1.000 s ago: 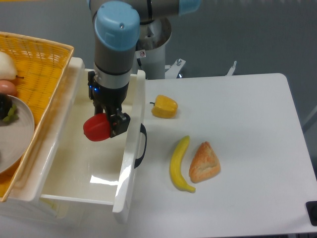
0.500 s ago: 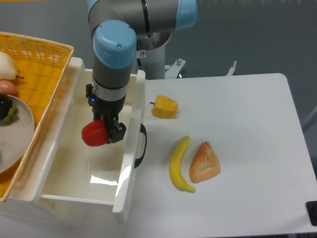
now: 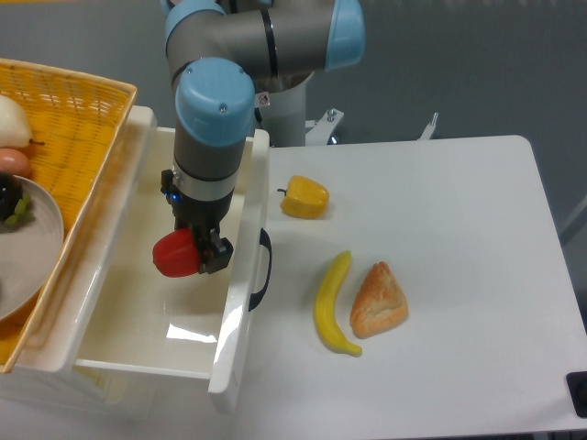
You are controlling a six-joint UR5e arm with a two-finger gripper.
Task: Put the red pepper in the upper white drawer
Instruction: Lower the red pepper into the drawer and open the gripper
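Tool clamped on the red pepper, held inside the open upper white drawer near its front wall and black handle; out on the table, yellow pepper, banana, pastry

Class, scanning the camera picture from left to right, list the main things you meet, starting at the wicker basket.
Wicker basket → red pepper held over the upper white drawer → yellow pepper → banana → pastry.

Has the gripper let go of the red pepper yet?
No, the gripper is clamped on the red pepper, held above the upper white drawer floor.
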